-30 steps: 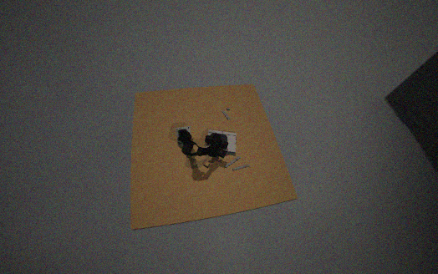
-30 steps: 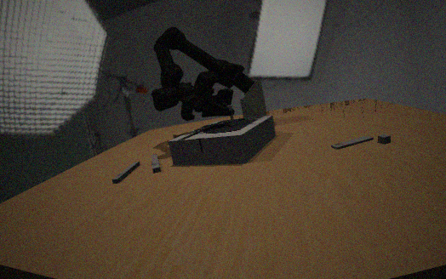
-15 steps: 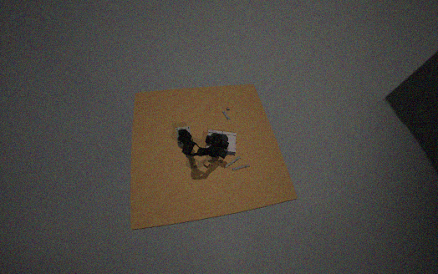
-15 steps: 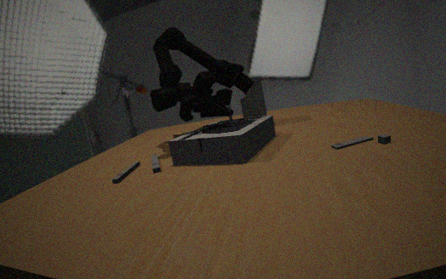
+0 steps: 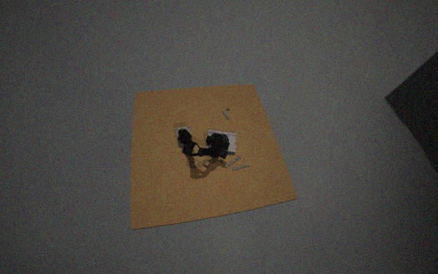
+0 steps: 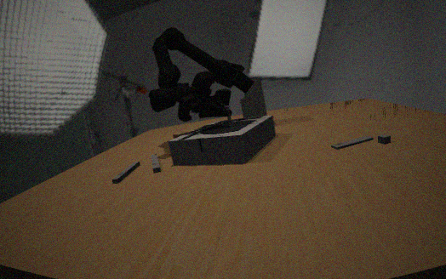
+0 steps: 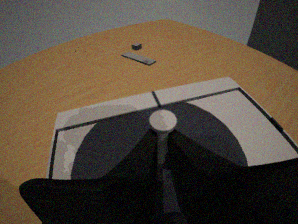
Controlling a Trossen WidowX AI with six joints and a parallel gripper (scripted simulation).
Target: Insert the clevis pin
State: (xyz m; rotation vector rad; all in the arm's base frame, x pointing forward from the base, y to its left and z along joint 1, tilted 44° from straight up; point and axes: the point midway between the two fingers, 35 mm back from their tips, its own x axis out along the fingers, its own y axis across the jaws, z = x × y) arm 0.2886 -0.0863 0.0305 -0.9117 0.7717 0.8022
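Tool (image 6: pixel 228 111) (image 7: pixel 161 133): nearly closed, a thin gap only, fingers pinching the clevis pin (image 6: pixel 229 116) (image 7: pixel 163 121) just beneath its head. I read the grip as chosen so the head stays proud of the fingertips and the shank points down, free to enter a hole. In the wrist view the pin looks close to upright; I cannot tell its exact tilt.

Directly below the tool, the aluminium disc (image 6: pixel 221 127) (image 7: pixel 107 145), dark in this light, lies inside the rim of the steel tray (image 6: pixel 208 149) (image 7: pixel 105 112) (image 5: pixel 232 142). Flat there, it should be steady enough to take the pin. Its middle hole is hidden by fingers and pin, so I cannot tell whether the tip is above the hole or already in it. My judgement: the job is at the lining-up or lowering stage. Next I would ease down gently, feeling for a snag; if the holes are out of line, the tip could push the disc aside or twist in the grip.

Farther out, beyond the tray's far rim as the tool looks, a flat grey bar (image 5: pixel 226 114) (image 6: pixel 352 143) (image 7: pixel 139 58) and a small dark block (image 5: pixel 228 109) (image 6: pixel 384 139) (image 7: pixel 136 46) lie on the worktop (image 5: pixel 167 200) (image 6: pixel 255 213) (image 7: pixel 200 55), well apart from the work.
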